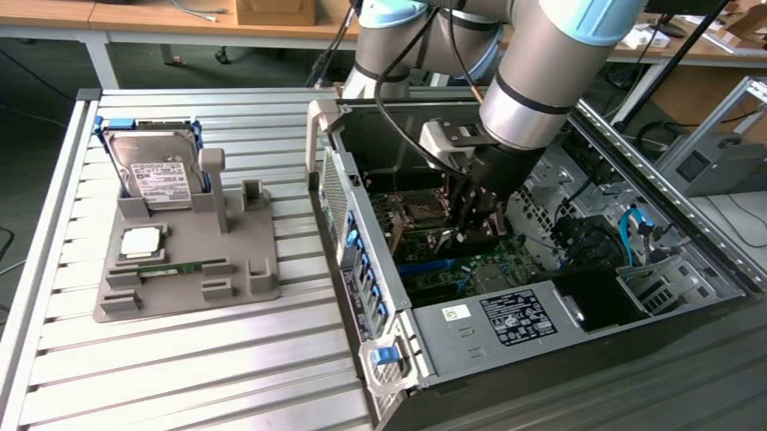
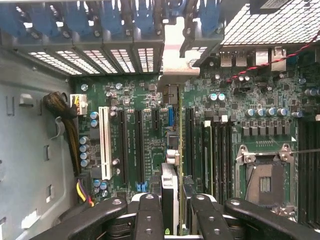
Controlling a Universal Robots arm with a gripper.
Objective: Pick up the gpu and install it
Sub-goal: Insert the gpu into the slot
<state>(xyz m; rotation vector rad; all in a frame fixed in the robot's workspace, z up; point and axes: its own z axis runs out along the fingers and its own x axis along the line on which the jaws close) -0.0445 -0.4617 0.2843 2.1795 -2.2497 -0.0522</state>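
Observation:
My gripper [image 1: 471,224] is down inside the open computer case [image 1: 359,260], just above the motherboard [image 1: 480,269]. In the wrist view its black fingers [image 2: 150,215] are shut on the gpu [image 2: 180,150], a thin green card seen edge-on. The card's silver bracket [image 2: 175,55] reaches the rear expansion openings of the case. The card runs along the black slots [image 2: 139,145] on the board. Whether its edge sits in a slot I cannot tell.
On the exterior view's left, a grey fixture [image 1: 180,260] carries a hard drive [image 1: 156,171], a CPU [image 1: 142,241] and a RAM stick [image 1: 180,267]. Open board lies around the gripper, and the blue cables are well off to the right. A white slot [image 2: 105,142] and the CPU socket [image 2: 265,182] flank the card.

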